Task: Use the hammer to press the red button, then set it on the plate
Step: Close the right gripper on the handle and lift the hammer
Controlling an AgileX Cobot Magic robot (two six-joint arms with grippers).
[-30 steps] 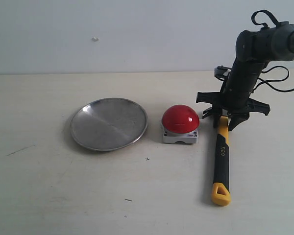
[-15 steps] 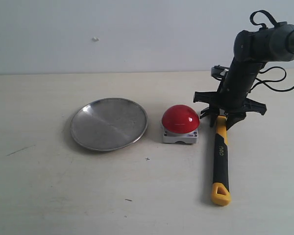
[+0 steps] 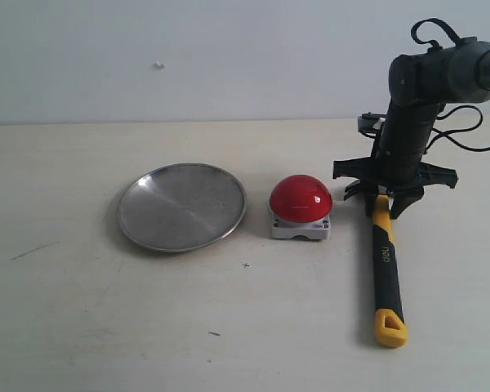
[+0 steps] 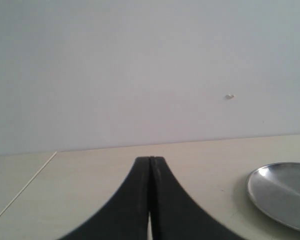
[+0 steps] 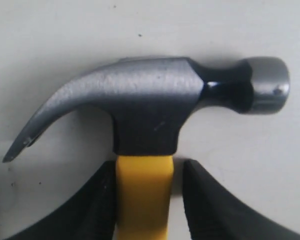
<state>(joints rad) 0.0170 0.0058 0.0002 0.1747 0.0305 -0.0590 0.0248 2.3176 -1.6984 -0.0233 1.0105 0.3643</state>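
Note:
The hammer point(image 3: 384, 261) lies flat on the table right of the red button point(image 3: 300, 198), yellow looped end toward the front. My right gripper point(image 3: 381, 204) stands over its head end. In the right wrist view the dark head point(image 5: 150, 100) lies just past the right gripper point(image 5: 149, 170), which is open astride the yellow neck: one finger touches it, the other stands a small gap off. The silver plate point(image 3: 182, 206) sits left of the button. My left gripper point(image 4: 150, 160) is shut on nothing, with the plate's edge point(image 4: 282, 192) off to one side.
A pale wall runs along the table's back edge. Black cables loop off the right arm point(image 3: 425, 90) near the right border. Small dark specks mark the tabletop in front of the button.
The right gripper has shifted a little to the right and turned. The hammer has swung with it, so its yellow looped end now lies farther right.

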